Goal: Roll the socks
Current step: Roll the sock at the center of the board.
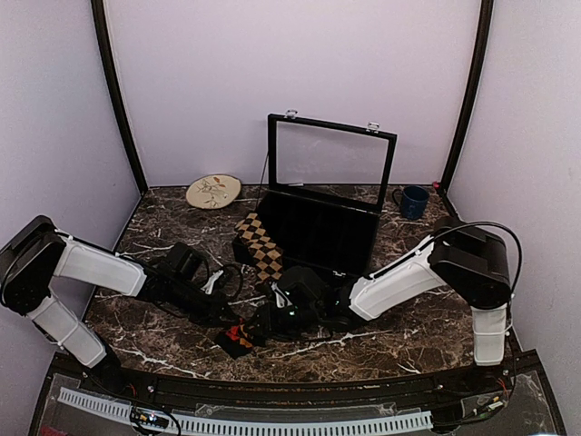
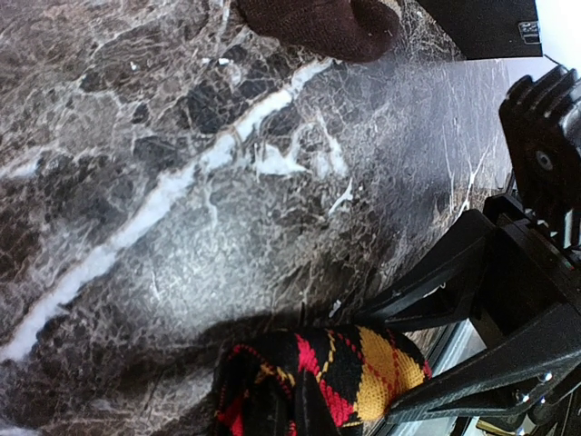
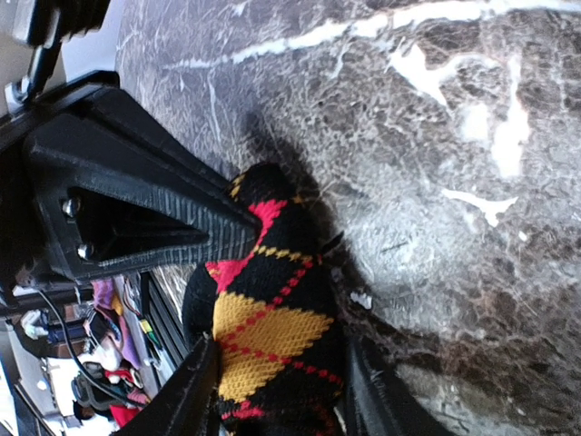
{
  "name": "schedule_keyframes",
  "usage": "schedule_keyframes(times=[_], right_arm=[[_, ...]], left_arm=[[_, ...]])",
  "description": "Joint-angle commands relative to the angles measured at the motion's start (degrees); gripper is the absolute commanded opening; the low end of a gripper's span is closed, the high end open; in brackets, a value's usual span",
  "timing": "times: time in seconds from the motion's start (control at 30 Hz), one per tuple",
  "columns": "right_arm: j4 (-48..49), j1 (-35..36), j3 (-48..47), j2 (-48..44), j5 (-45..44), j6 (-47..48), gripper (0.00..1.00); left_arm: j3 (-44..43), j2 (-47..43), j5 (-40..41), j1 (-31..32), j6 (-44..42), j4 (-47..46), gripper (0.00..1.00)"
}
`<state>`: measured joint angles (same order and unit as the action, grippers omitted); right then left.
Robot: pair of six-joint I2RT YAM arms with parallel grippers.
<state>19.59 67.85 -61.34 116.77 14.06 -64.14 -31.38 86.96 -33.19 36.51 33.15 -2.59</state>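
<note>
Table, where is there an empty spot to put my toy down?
Bare table lies front right, between the right arm and the near edge, and back left, between the plate and the left arm. The front middle is crowded: left gripper and right gripper meet at the red sock, with the tan sock and black case just behind.

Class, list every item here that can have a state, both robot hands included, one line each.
red sock: bunched up near the table's front edge
tan sock: lying flat, unrolled, beside the case
case: lid open, standing upright
mug: upright
plate: lying flat
left hand: shut on the red sock
right hand: around the red sock, grip unclear
</note>
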Motion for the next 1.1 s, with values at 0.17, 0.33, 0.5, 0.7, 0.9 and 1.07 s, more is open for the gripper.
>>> schedule_keyframes(times=[0.17, 0.33, 0.5, 0.7, 0.9, 1.07], right_arm=[[9.33, -0.22, 3.15, 2.45, 2.17, -5.99, 0.26], [10.47, -0.18, 2.02, 3.26, 2.16, -6.2, 0.1], [8.16, -0.25, 0.15, 3.08, 1.56, -4.58, 0.0], [-2.16, -0.09, -4.07, 1.79, -1.94, 2.76, 0.0], [-16.27, 0.79, -9.11, 0.18, -10.05, 12.53, 0.0], [-27.13, 3.57, -14.03, 0.42, -20.66, 21.7, 0.0]], left_arm=[[1.77, -0.49, 3.97, 0.23, -1.3, 3.12, 0.0], [1.81, -0.39, 3.61, 0.16, -1.07, 2.94, 0.0], [1.04, -0.37, 3.53, 0.23, -0.02, 3.84, 0.0], [-2.26, -1.27, 4.19, 0.14, 1.67, 8.67, 0.22], [-6.11, -4.67, 6.64, -0.11, 3.5, 14.1, 0.42], [-8.63, -5.44, 6.69, -0.3, 4.74, 17.03, 0.44]])
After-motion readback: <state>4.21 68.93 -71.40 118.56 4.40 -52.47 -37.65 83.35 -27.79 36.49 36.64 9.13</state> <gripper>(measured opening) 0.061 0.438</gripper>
